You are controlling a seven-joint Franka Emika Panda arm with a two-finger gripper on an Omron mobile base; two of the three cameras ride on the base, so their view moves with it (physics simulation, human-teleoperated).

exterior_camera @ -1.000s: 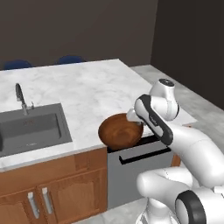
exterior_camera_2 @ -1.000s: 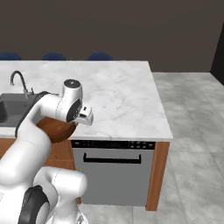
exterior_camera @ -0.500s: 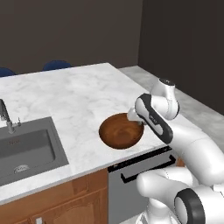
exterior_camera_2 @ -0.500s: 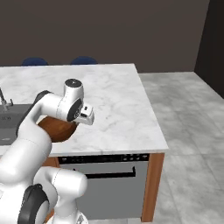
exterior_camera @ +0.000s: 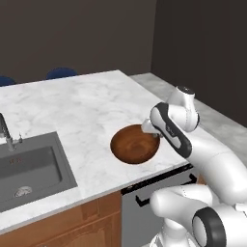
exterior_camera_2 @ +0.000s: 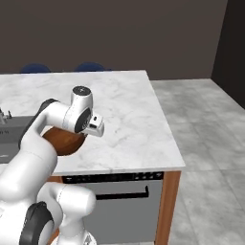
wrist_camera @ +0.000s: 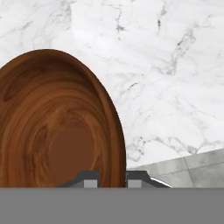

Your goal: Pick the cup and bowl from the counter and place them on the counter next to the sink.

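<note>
The dark brown wooden bowl (exterior_camera: pixel 134 144) hangs just above the white marble counter (exterior_camera: pixel 72 106) near its front edge, to the right of the sink (exterior_camera: pixel 29 169). My gripper (exterior_camera: pixel 148 131) is shut on the bowl's right rim. In the hand view the rim runs down between the two fingertips (wrist_camera: pixel 89 179), the gripper (wrist_camera: pixel 111 180) is clamped on it, and the bowl (wrist_camera: pixel 57 127) takes up the left half over the marble. In the right base view the bowl (exterior_camera_2: pixel 61 141) peeks out from under my forearm. The cup is out of view.
A gooseneck faucet (exterior_camera: pixel 6 131) stands at the sink's back left. A steel appliance front with a bar handle (exterior_camera_2: pixel 115 194) sits under the counter edge. Blue chair backs (exterior_camera: pixel 60 72) rise behind the counter. Grey floor (exterior_camera_2: pixel 206 143) lies to the right.
The whole picture has shifted, so the base has driven toward the counter, turning a little right. The bowl stays held in the gripper the same way relative to the arm.
</note>
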